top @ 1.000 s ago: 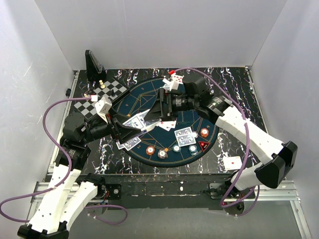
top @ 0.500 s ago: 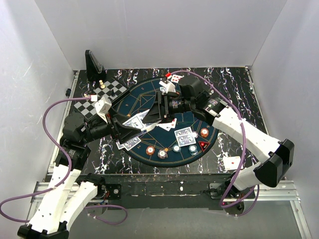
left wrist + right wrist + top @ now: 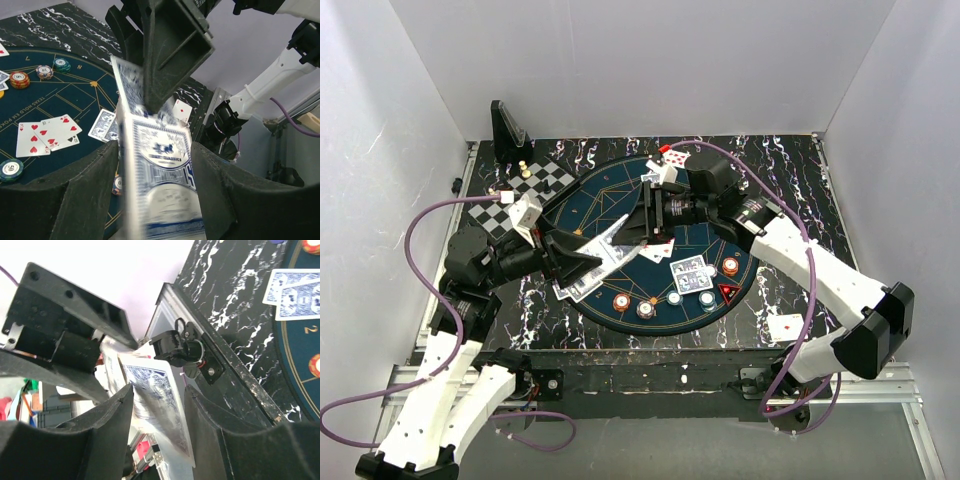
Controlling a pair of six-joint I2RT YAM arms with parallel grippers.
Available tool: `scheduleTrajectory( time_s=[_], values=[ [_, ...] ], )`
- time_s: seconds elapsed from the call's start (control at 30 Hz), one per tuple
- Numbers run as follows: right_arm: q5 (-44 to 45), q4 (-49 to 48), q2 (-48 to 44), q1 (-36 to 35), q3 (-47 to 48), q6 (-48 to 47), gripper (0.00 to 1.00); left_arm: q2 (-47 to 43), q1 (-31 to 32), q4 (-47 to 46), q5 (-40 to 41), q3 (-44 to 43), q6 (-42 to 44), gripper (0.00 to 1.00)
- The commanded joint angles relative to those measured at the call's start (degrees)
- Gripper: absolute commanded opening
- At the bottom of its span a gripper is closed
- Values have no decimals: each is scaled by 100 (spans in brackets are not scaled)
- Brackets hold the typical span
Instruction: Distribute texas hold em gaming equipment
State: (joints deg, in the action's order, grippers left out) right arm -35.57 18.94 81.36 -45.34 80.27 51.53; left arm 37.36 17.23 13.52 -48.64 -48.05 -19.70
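Observation:
My left gripper [image 3: 576, 264] is shut on a deck of blue-backed playing cards [image 3: 161, 172], held on edge between both fingers. My right gripper [image 3: 636, 226] faces it over the round dark blue mat [image 3: 610, 195]. One card [image 3: 156, 407] sticks out of the deck between the right gripper's [image 3: 157, 390] fingers; one finger touches it and a gap shows at the other. On the mat lie face-up heart cards [image 3: 45, 135], blue-backed cards [image 3: 688, 272], orange chips [image 3: 621, 302], teal chips [image 3: 706, 299] and a red marker [image 3: 727, 292].
A checkered board [image 3: 535, 185] with small chess pieces lies at the back left, beside a black stand [image 3: 507, 128]. More cards [image 3: 670, 160] sit at the mat's far rim. A single face-up card [image 3: 785, 326] lies off the mat near the front right edge.
The right gripper's jaws have narrowed around the card sticking out of the deck. The left gripper has kept its hold on the deck, which has tipped slightly toward the right gripper.

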Motion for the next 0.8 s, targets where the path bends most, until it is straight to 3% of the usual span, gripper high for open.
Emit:
scheduleTrajectory(
  time_s=[0.0, 0.27, 0.77],
  values=[
    [94, 92, -243, 166, -126, -64, 52, -142, -27, -341, -49, -29, -130, 0],
    [86, 154, -411, 245, -240, -55, 47, -142, -36, -420, -49, -38, -201, 0],
    [182, 260, -569, 421, -494, -108, 49, -107, -36, -227, -49, -90, -42, 0]
  ],
)
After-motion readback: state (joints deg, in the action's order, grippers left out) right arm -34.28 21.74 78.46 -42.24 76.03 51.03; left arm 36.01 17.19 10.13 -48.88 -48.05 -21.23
